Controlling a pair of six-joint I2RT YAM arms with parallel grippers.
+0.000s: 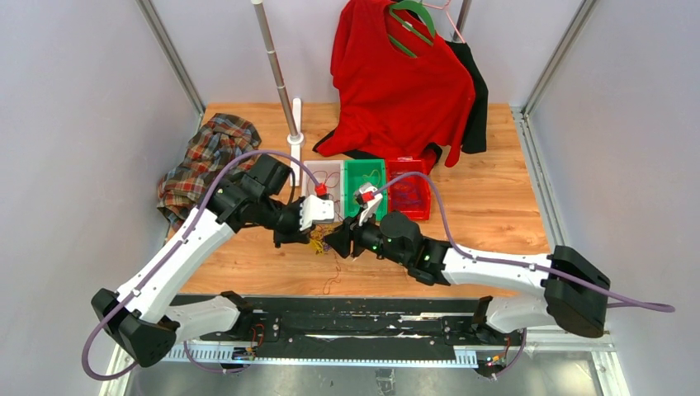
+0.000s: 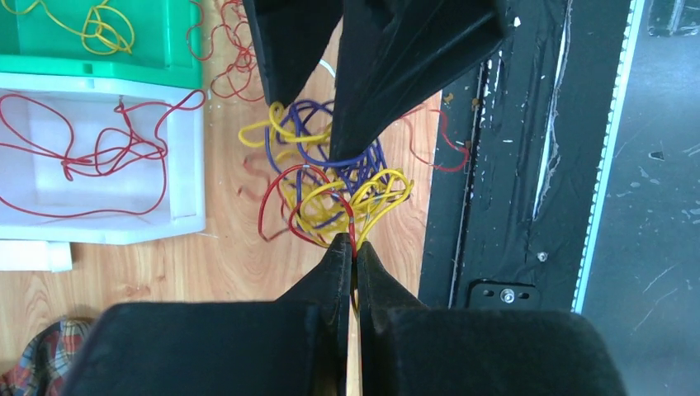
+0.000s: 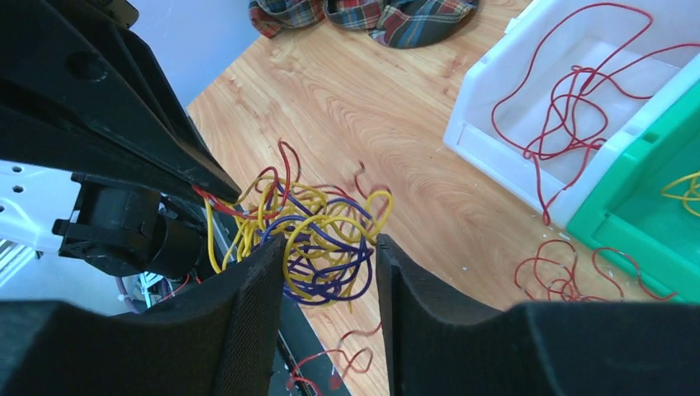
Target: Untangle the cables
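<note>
Tangle (image 2: 338, 186) of yellow, purple and red wire sits centre of the left wrist view, in the air above the table (image 2: 248, 272) near its front edge, just right of the white bin (image 2: 188, 165). Left gripper (image 2: 355, 252) is pinched tight on red and yellow strands at the tangle's lower edge. Right gripper (image 3: 328, 243) straddles the bundle, jaws partly apart; gripping or not, cannot tell. Wire looks thin, light, springy and likely to snag. Best taken by a single outer loop or free end and drawn slowly. No labels or writing legible.
</note>
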